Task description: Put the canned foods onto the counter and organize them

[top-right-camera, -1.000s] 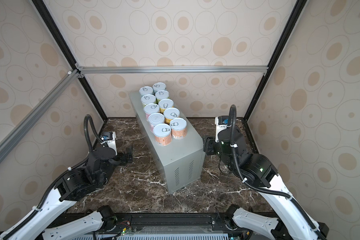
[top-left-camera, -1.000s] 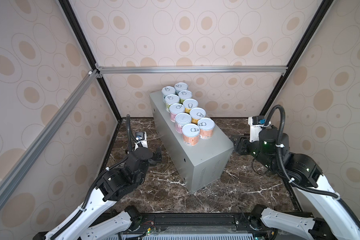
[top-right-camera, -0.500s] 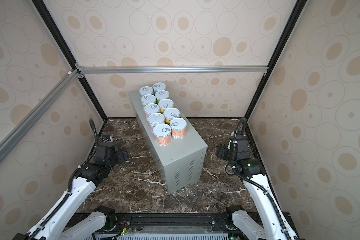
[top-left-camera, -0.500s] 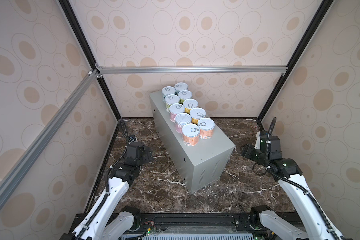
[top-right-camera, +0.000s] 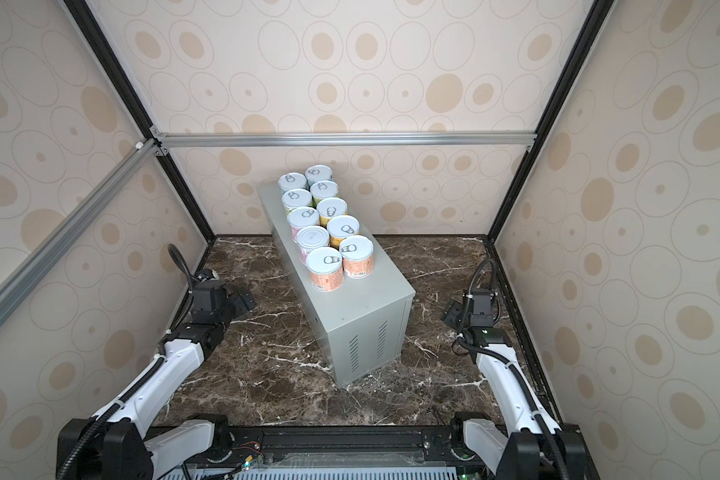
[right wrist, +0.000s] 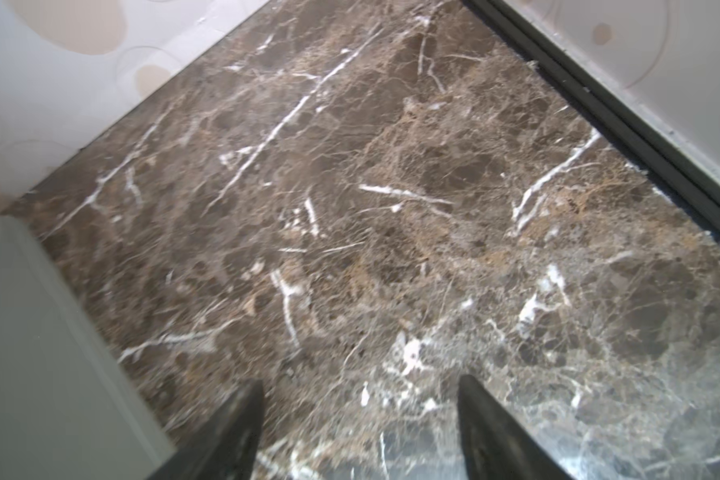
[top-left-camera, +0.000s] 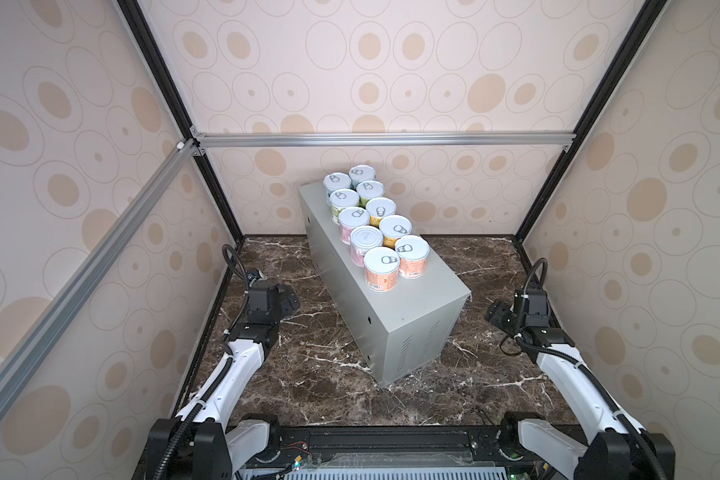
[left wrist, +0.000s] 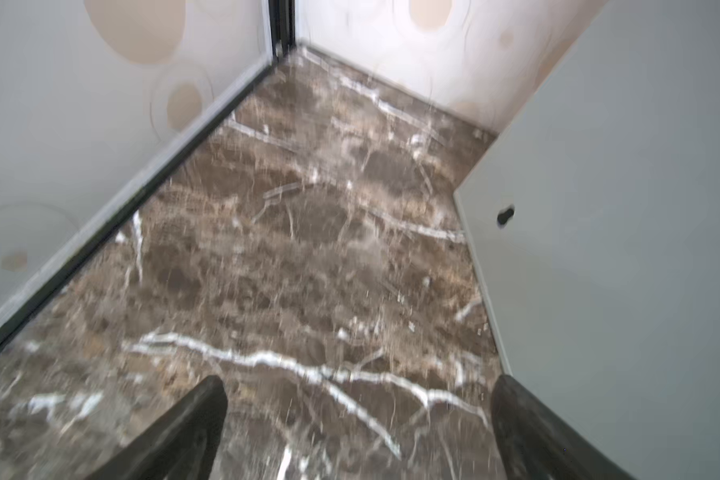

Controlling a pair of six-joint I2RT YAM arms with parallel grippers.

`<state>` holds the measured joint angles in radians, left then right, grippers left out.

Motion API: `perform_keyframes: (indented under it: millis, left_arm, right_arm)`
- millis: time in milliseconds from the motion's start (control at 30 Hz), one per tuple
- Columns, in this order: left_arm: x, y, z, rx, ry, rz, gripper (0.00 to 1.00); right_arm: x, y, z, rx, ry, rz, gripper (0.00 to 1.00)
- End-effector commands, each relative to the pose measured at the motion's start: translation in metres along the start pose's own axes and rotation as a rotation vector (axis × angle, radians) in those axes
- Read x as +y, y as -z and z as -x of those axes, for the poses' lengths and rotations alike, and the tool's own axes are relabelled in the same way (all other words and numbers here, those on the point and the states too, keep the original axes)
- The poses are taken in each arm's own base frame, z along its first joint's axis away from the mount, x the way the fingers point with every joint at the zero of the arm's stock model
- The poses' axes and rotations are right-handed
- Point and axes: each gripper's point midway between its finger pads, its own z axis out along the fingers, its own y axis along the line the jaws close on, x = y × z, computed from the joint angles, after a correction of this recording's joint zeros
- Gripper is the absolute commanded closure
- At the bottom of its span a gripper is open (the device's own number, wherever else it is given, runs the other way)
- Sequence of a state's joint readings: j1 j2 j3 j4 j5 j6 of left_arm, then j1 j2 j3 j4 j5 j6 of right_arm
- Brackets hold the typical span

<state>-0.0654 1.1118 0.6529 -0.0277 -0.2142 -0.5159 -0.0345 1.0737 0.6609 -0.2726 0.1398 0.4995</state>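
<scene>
All ten short pastel-labelled tins with silvery lids (top-left-camera: pixel 366 240) stand in two close rows on the light-grey metal box counter (top-left-camera: pixel 425 303). The left gripper (left wrist: pixel 360 399) and the right gripper (right wrist: pixel 362 395) are both spread and empty, low over the dark brown marble floor (right wrist: pixel 350 166). The task looks finished.

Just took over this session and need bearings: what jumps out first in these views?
Ten pastel-labelled tins stand in two tidy rows of five along the top of the grey metal box. The left gripper and right gripper sit open and empty, low over the brown marble on either side of the box.
</scene>
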Motion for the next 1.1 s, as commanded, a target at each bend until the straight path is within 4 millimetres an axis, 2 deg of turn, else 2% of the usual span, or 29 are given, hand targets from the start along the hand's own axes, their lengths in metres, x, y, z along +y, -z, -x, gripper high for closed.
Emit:
perform_keyframes:
  millis: [0,133,267,433,633,833,900,1067]
  left_arm:
    - [0.004,0.000,0.036,-0.213,0.051,0.019,0.01]
    - [0.007,-0.011,0.049,-0.301,0.007,0.064,0.01]
    - [0.012,-0.034,0.048,-0.280,-0.123,0.162,0.01]
    - [0.012,-0.064,0.021,-0.213,-0.261,0.174,0.01]
    - [0.015,-0.078,0.005,-0.255,-0.304,0.162,0.01]
    - [0.020,-0.080,-0.005,-0.289,-0.299,0.157,0.01]
    - [0.022,-0.073,-0.004,-0.316,-0.288,0.152,0.01]
    - [0.026,-0.040,-0.004,-0.445,-0.263,0.127,0.01]
  right_arm:
    - [-0.010,-0.011,0.023,-0.120,0.046,-0.073,0.17]
    - [-0.017,-0.017,0.030,-0.163,0.048,-0.120,0.02]
    - [-0.013,-0.024,0.036,-0.213,0.103,-0.106,0.01]
    - [-0.015,-0.034,0.034,-0.320,0.169,-0.086,0.01]
    - [-0.022,-0.040,0.032,-0.415,0.212,-0.099,0.01]
    - [-0.014,-0.052,0.028,-0.451,0.191,-0.040,0.01]
    - [-0.007,-0.054,0.025,-0.478,0.228,-0.042,0.01]
    - [0.031,-0.045,0.011,-0.546,0.426,-0.009,0.01]
